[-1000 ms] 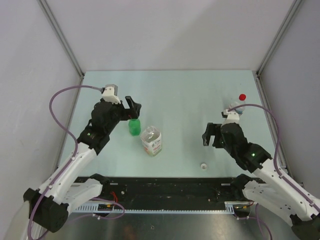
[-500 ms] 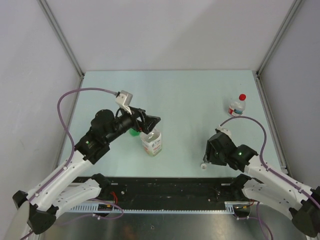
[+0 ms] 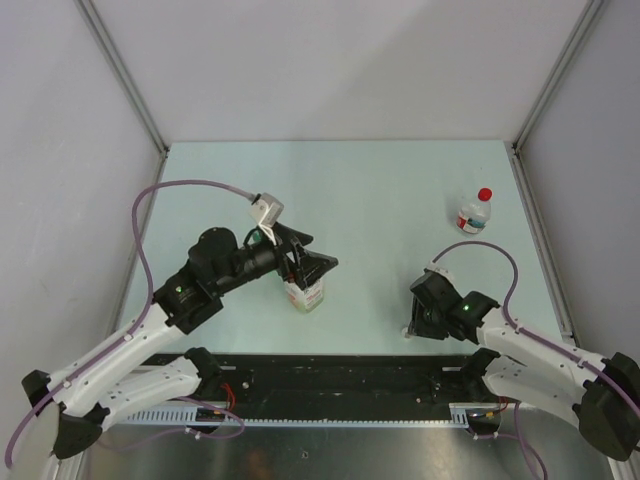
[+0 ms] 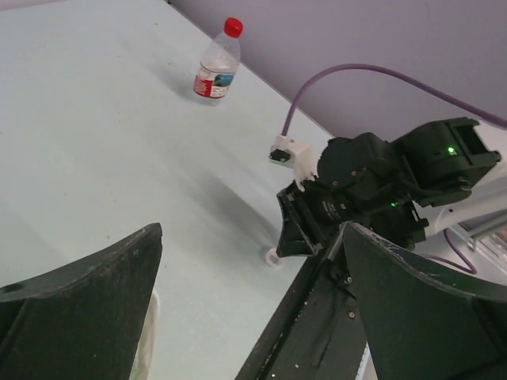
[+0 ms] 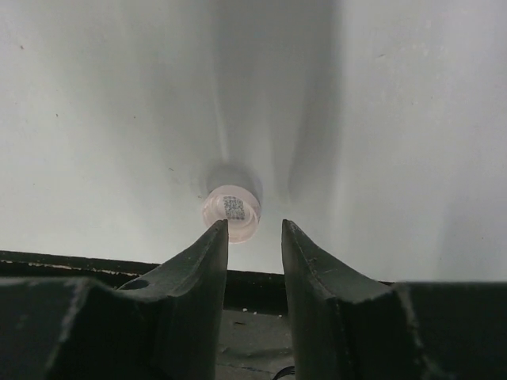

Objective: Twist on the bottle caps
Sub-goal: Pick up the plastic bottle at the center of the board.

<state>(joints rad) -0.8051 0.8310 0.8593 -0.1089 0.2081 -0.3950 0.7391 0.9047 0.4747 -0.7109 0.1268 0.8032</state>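
Left gripper (image 3: 315, 258): spread wide by the clear, orange-labelled plastic bottle (image 3: 306, 294).
Right gripper (image 5: 253, 226): narrowly parted, small round white plastic cap (image 5: 230, 214) just beyond its tips.

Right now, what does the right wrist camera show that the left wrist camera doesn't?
Only right wrist: the dark printed mark on the white cap, just past the narrow gap of the right gripper. Only left wrist: the red-capped bottle standing far off, and the left gripper wide open. Both: the white cap on the table.
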